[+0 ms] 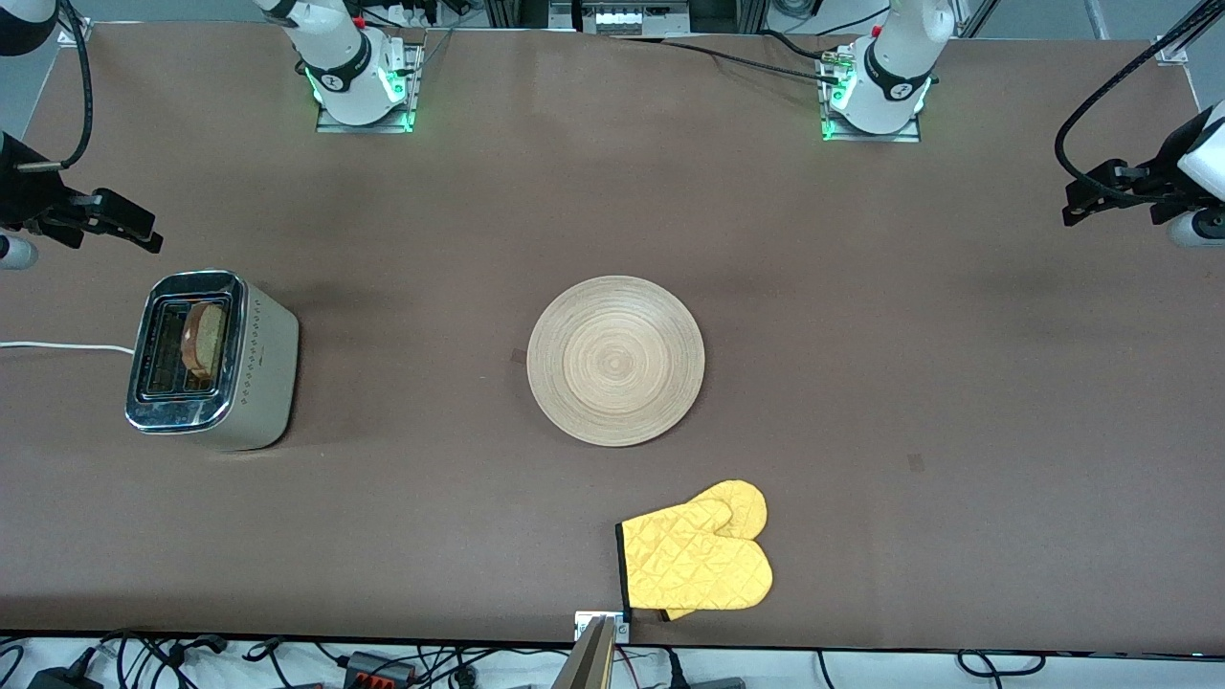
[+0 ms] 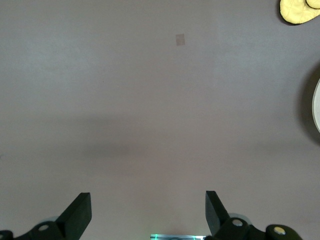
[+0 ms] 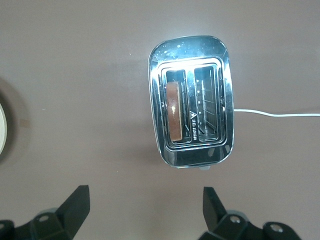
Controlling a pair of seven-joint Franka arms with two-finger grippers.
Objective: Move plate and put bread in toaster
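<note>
The plate [image 1: 615, 360] lies flat in the middle of the table; its rim also shows in the left wrist view [image 2: 317, 106] and in the right wrist view [image 3: 2, 129]. The toaster [image 1: 212, 360] stands at the right arm's end of the table. The bread [image 1: 204, 337] stands upright in the toaster's slot on the plate's side. The right wrist view shows the toaster [image 3: 191, 100] and the bread [image 3: 174, 113] from above. My right gripper [image 1: 144, 234] [image 3: 145, 205] is open and empty over bare table beside the toaster. My left gripper [image 1: 1077, 203] [image 2: 148, 210] is open and empty over bare table at the left arm's end.
A yellow oven mitt [image 1: 699, 560] lies near the table's front edge, nearer to the front camera than the plate; its tip shows in the left wrist view [image 2: 300, 10]. The toaster's white cord [image 1: 57, 346] runs off the right arm's end of the table.
</note>
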